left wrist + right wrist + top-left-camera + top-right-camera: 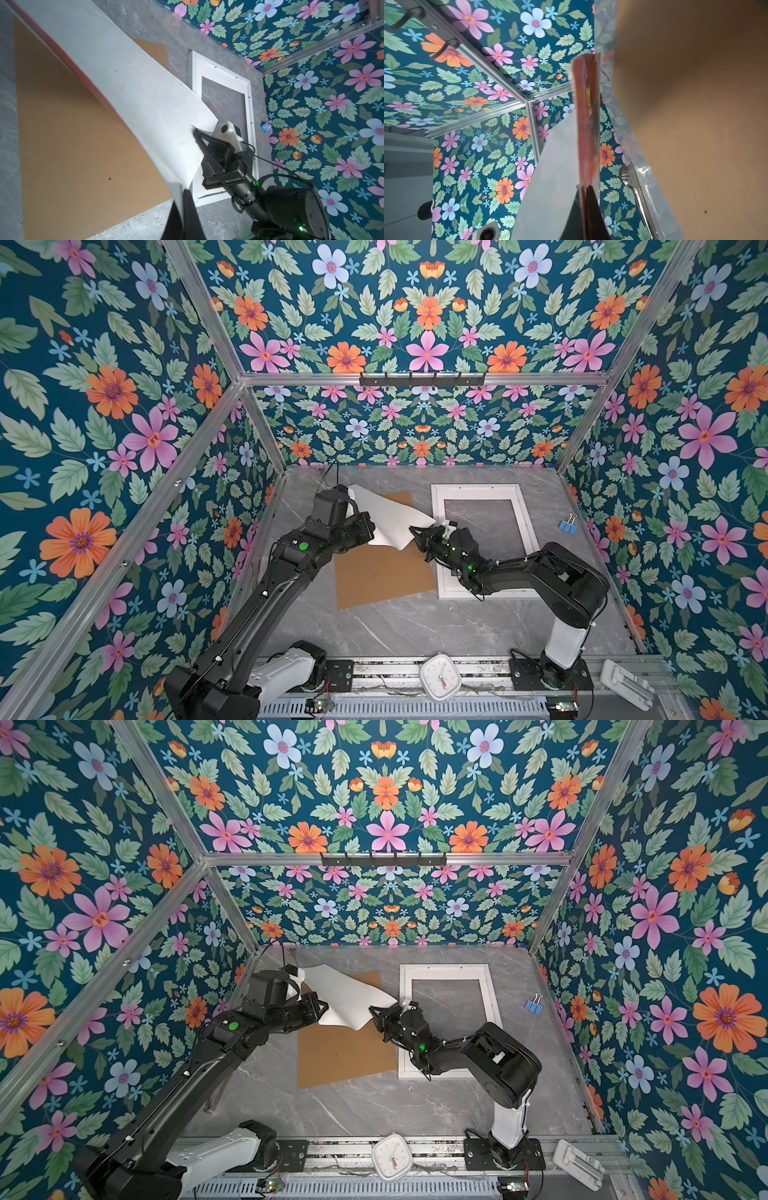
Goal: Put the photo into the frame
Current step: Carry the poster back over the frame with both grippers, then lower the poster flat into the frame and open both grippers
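Left tool [370, 532] & right tool [414, 530] pinch photo [395, 514]: white back up, bowed, red underside.

Count on the table:
- 1 glossy rectangular photo print [395, 516], white back, red face
- 1 white rectangular moulded picture frame [478, 488], far right
- 1 flat brown rectangular backing board [374, 578], left of the frame
- 1 small blue metal binder clip [566, 526], right of the frame
- 1 white rounded-square plastic clock [440, 676], near edge
- 1 white plastic part [627, 684], near right, kind unclear
- 1 black metal hook rail [422, 380], far wall
- 2 black robot arms: left arm [266, 597], right arm [573, 585]
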Robot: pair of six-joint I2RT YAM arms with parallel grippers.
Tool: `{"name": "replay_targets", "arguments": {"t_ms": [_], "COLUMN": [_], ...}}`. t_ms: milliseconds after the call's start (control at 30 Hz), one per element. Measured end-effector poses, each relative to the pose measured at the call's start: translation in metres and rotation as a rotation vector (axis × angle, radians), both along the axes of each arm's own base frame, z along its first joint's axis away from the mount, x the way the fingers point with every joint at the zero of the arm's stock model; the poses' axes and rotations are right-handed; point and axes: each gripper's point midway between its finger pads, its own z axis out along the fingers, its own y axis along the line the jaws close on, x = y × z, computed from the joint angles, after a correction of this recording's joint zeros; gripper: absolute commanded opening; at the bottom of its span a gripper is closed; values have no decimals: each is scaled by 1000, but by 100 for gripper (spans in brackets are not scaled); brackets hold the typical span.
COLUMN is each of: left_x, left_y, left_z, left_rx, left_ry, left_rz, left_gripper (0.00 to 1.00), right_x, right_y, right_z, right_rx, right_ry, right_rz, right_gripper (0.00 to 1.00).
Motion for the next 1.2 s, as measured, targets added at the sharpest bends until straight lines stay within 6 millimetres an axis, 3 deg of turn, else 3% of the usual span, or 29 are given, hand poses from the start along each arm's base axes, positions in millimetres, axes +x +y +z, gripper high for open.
{"name": "replay_targets", "arguments": {"t_ms": [200,367,500,633,833,933,1200], "left_x": [-3,-2,6,8,5,2,-3], "left_y": [-16,-35,-57,-87,-131,-148,-166], "left_z": [2,1,-7,-13,-35,-50,-95], "left_rx": [-66,-121,-149,-176,-193,-192,-207], "left_ry": [-20,-26,-20,-17,15,38,111], "left_rz": [-79,-143,-177,-237,-312,-332,-306], "left_gripper": [0,0,0,0,0,0,0], "right_x": [-5,-28,-46,-59,-87,-100,-118], "right_y": [-43,-84,-127,-171,-218,-234,-255], "right_z": [48,93,107,92,78,64,25], "right_rx": [-84,-200,-303,-404,-536,-613,-814], "right_ry": [-107,-206,-236,-190,-150,-121,-49], "right_rz": [-33,-93,-169,-231,-278,-278,-201], "right_gripper": [0,0,0,0,0,0,0]}}
